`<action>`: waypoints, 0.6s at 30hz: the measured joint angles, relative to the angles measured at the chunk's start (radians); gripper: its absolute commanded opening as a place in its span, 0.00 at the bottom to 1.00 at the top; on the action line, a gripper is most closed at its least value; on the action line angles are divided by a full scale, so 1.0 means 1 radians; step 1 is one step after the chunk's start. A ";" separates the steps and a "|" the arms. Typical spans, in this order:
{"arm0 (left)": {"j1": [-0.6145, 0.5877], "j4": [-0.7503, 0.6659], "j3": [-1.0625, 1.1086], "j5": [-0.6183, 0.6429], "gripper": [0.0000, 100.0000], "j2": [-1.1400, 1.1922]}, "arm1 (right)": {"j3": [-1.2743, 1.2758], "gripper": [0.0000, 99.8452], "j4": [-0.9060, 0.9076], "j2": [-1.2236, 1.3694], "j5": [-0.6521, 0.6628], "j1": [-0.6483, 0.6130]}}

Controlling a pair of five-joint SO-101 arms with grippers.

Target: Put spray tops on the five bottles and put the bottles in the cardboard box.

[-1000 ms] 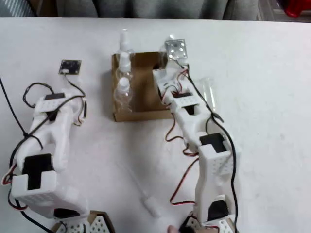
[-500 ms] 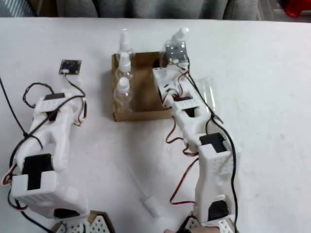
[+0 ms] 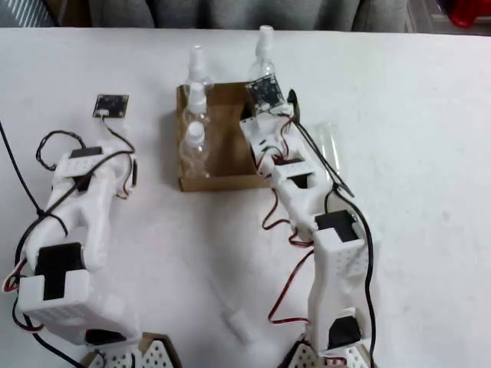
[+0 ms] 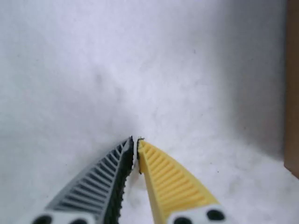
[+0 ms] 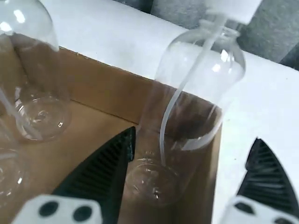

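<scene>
The corner bottle (image 5: 196,84) stands upright in the far right corner of the box (image 3: 222,182). It is clear smooth plastic, a round cylinder with domed shoulders, and a thin pale tube curves down inside it to the circular base. A white spray top sits on its neck.

The right gripper (image 5: 194,137) is spread wide around this bottle. One black ribbed finger is close by the bottle's lower side and the other is well apart, out over the table (image 3: 414,92). Whether the near finger touches the plastic cannot be told.

Three bottles (image 3: 196,103) of the same clear kind, with white tops, stand in a row along the box's left wall. In the right wrist view their ringed bases rest on the brown floor. The box is plain matte cardboard, shallow and open-topped, with thin upright walls.

A lying bottle (image 3: 328,144), clear and without a top, is on its side on the table just right of the right arm. A loose spray top (image 3: 236,322), white with a long thin tube, lies on the table between the two arm bases, well apart from the box.

The left gripper (image 4: 136,140) is pinched tip to tip on nothing. One finger is grey and the other yellow, both wedge-shaped with ridged faces, and they sit low over the white, faintly grainy table with the box's brown wall at the side.
</scene>
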 measured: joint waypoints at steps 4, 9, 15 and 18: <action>0.000 0.000 0.000 0.000 0.02 0.000 | 0.000 0.32 0.000 0.000 0.003 0.000; 0.000 0.000 0.000 0.000 0.02 0.000 | 0.018 0.32 -0.002 0.000 0.005 -0.002; 0.000 0.000 0.000 0.000 0.02 0.000 | 0.023 0.32 -0.002 0.000 0.005 -0.002; 0.000 0.000 0.000 0.000 0.02 0.000 | 0.023 0.32 -0.002 0.000 0.005 -0.002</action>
